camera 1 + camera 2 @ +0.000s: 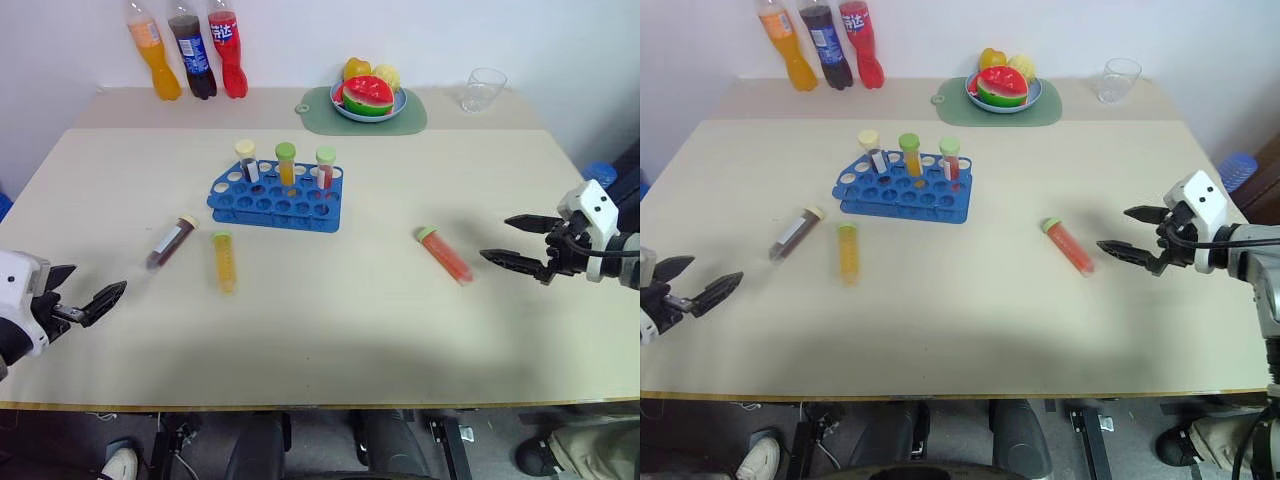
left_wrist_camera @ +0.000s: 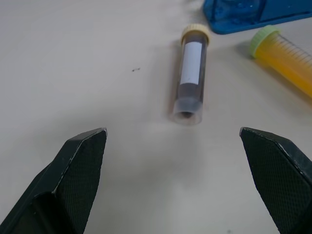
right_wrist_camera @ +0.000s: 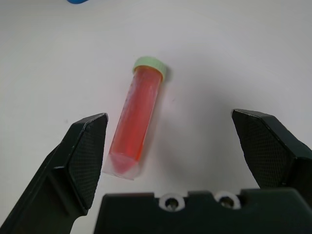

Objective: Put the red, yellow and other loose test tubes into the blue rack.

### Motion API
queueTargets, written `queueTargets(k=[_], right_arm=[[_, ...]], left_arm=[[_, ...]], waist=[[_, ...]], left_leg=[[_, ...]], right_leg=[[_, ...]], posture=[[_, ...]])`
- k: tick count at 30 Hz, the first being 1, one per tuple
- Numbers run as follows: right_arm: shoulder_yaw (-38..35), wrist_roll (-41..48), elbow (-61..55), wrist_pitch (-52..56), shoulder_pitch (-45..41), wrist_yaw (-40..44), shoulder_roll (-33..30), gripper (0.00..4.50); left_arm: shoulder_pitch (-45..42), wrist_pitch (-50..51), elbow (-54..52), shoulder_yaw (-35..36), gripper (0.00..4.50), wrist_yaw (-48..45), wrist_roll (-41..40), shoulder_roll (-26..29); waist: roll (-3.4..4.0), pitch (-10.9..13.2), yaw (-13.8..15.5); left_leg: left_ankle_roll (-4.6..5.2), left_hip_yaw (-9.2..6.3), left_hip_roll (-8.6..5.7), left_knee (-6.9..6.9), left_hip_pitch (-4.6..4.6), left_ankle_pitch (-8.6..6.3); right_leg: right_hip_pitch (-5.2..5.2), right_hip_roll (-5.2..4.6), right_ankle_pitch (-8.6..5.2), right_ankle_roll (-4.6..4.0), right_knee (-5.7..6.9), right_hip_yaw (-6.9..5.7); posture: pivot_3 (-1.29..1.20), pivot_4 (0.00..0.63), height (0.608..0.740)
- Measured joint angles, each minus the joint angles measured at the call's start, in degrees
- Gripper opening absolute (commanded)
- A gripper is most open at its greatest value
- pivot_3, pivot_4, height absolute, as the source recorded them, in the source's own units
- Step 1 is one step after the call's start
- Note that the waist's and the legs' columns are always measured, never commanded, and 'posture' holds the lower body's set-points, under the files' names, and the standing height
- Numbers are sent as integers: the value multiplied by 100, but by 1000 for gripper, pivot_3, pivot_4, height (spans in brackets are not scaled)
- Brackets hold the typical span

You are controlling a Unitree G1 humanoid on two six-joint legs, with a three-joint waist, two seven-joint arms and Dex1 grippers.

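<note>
Right of the bright blue plastic rack (image 1: 276,197), the clear red-filled, green-capped tube (image 1: 444,254) lies flat on the desk, cap toward the rack, just ahead of the right gripper (image 1: 516,241), whose fingers are spread, empty.

Bright, even light from overhead covers the pale surface (image 1: 400,300), with a broad soft shadow across its near part and small faint shadows under the blue rack (image 1: 276,197). The head views are fairly sharp in the middle. In the left wrist view the yellow-orange tube (image 2: 285,58) and the rack corner blur slightly; no glare.
</note>
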Motion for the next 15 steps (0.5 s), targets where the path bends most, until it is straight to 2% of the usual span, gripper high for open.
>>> queueTargets(k=[10, 15], right_arm=[[137, -134, 79, -103, -148, -132, 110, 4483], [116, -99, 14, 159, -213, -388, 215, 4483]], left_arm=[[-24, 51, -69, 40, 4500, 115, -21, -10], [-480, 67, -135, -10, 4500, 203, -120, -4]], waist=[[0, 0, 6], [0, 0, 11]], left_leg=[[0, 0, 0, 0, 0, 0], [0, 0, 0, 2, -1, 0]], right_leg=[[0, 0, 0, 0, 0, 0], [0, 0, 1, 1, 0, 0]], posture=[[0, 150, 734], [0, 150, 734]])
